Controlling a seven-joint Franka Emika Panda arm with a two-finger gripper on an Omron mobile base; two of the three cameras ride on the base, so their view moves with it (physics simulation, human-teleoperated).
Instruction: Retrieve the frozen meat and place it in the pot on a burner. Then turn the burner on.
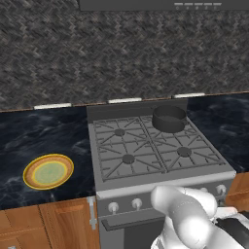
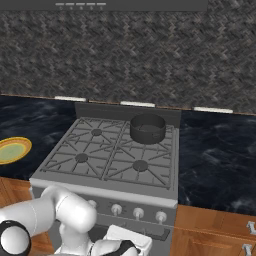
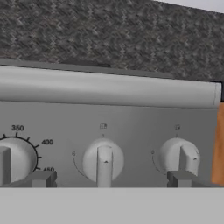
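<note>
Gripper (image 3: 109,178) spread wide, holding nothing, facing the stove knob (image 3: 103,160) without touching.

arm (image 1: 187,219): we see fat, round, shiny white parts
joints (image 2: 12,239): we see dark round rings between the white parts
finger tips (image 3: 41,178): we see two small grey blocks
</note>
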